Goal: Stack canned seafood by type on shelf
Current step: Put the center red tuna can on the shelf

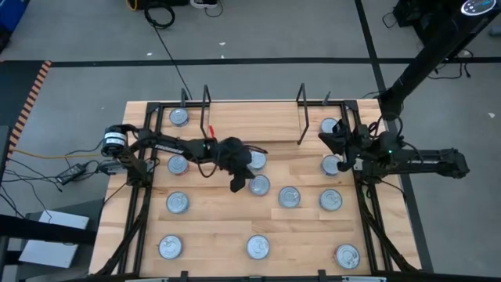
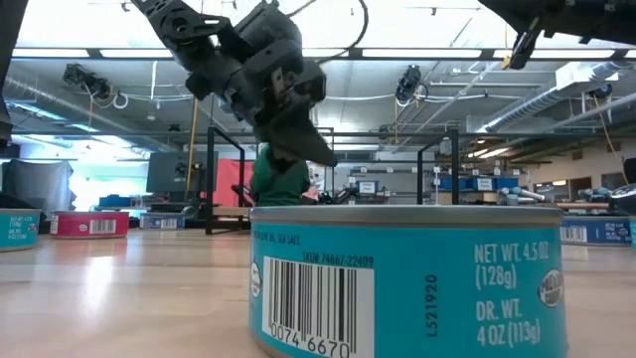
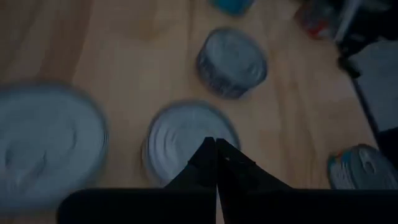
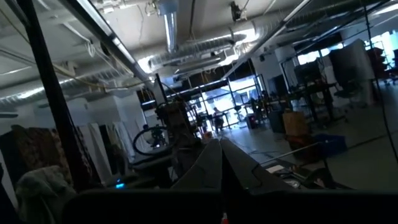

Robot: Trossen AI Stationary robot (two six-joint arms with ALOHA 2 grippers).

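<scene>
Wooden tabletop (image 1: 227,235) carries about a dozen silver-lidded tins (image 1: 289,197) scattered flat across it. At the far edge stands the shelf (image 1: 250,117), its board bare between black wire uprights. Above a tin (image 1: 259,186) near the middle hangs the left gripper (image 1: 239,185), fingers pressed together, holding nothing. By the right edge, the right gripper (image 1: 335,140) is closed and empty too.

Open wood in the frame's lower middle between scattered tins (image 1: 289,197), shelf (image 1: 252,117) at upper centre bare between its wire uprights, left gripper (image 1: 238,185) blocking the centre.
</scene>
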